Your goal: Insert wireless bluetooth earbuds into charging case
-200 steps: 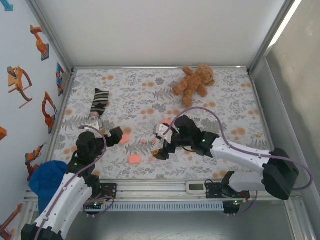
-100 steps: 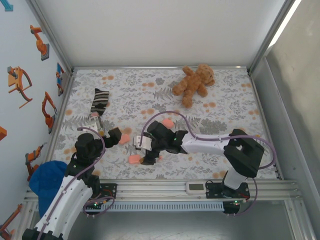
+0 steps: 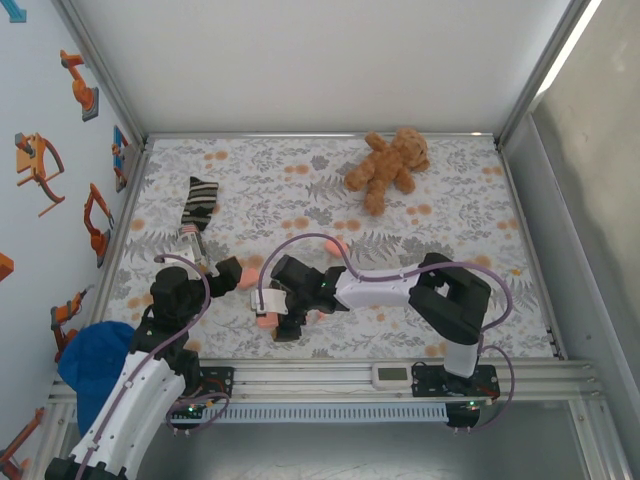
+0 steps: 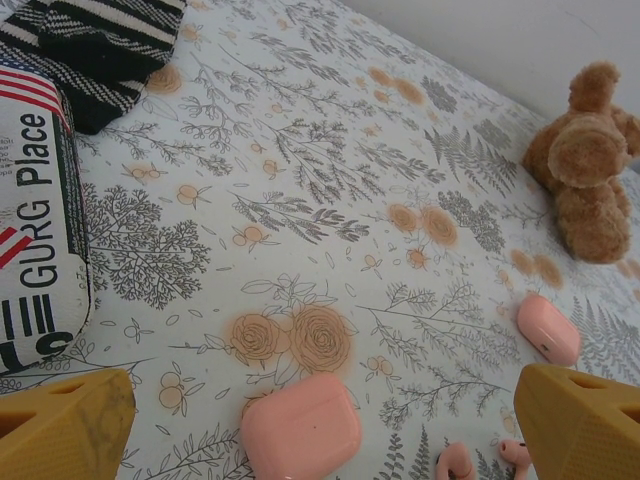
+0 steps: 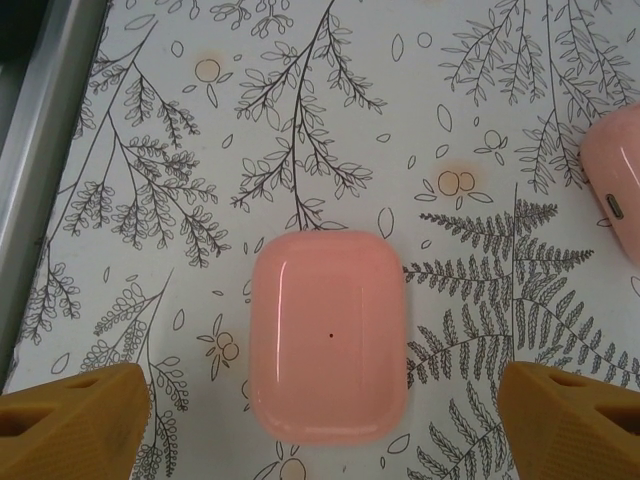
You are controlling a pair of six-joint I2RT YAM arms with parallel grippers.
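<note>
Right gripper (image 5: pixel 320 425) straddling a shut pink case (image 5: pixel 330 335): the pinch could slip or snag.
Right jaws are spread, one finger on each side of the case, neither touching it. The case lies flat on the cloth (image 5: pixel 480 60), near-left of centre. Left gripper (image 4: pixel 320 420) jaws are also spread wide, holding nothing, above a second case (image 4: pixel 300 430). A third case (image 4: pixel 548 328) sits further right and far. Two earbuds (image 4: pixel 455 462) lie loose just right of the second case, not in any case. My read on the risks: the glossy rounded shell could squirt out sideways under a pinch. Low fingertips could catch the cloth, drag it and scatter the earbuds. The right arm reaches across near the left gripper, so they could collide if both move. The lid also needs opening first.
</note>
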